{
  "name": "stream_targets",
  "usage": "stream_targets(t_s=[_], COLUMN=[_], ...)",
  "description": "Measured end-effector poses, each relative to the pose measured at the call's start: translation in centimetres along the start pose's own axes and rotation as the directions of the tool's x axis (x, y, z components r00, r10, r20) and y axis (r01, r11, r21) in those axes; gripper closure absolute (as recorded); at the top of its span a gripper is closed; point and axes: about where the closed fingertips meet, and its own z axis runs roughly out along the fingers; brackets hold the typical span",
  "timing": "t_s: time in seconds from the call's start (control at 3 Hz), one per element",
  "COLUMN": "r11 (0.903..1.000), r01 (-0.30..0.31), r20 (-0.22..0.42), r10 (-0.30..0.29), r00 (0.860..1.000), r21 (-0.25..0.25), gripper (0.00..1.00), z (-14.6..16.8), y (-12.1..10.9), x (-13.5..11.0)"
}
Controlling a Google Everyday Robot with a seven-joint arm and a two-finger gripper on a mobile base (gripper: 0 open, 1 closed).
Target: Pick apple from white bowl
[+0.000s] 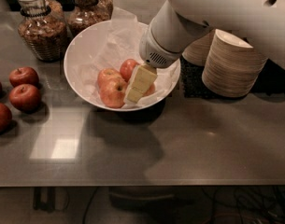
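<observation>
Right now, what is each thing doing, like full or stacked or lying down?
white bowl: upright, paper-lined, holding apples.
apple: lying in the bowl, not lifted.
gripper: down in the bowl, beside the apple.
glass jars: upright, filled.
beige bowls: stacked.
red apples: loose on the table.

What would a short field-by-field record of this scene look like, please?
gripper: down inside the white bowl, at the right side of the apple; contact unclear
apple: lying on the crinkled paper in the bowl, not lifted
also in bowl: a redder apple just behind it
table, left side: dark red apples
behind bowl: two glass jars
right of bowl: stacked beige bowls
</observation>
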Motion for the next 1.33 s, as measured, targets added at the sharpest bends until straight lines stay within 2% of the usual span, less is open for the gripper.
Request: stream_targets(t_s=[0.33, 1.33], r11=[0.9998, 0.9991], r01=[-0.007, 0.008], r20=[-0.006, -0.01], r10=[0.007, -0.008], r00=[1.0, 1.0], r21=[0.016, 0.041], gripper=[0.0, 0.0], z=[0.4, 2.5], y=[-0.6, 0.0], x=[0.0, 1.6])
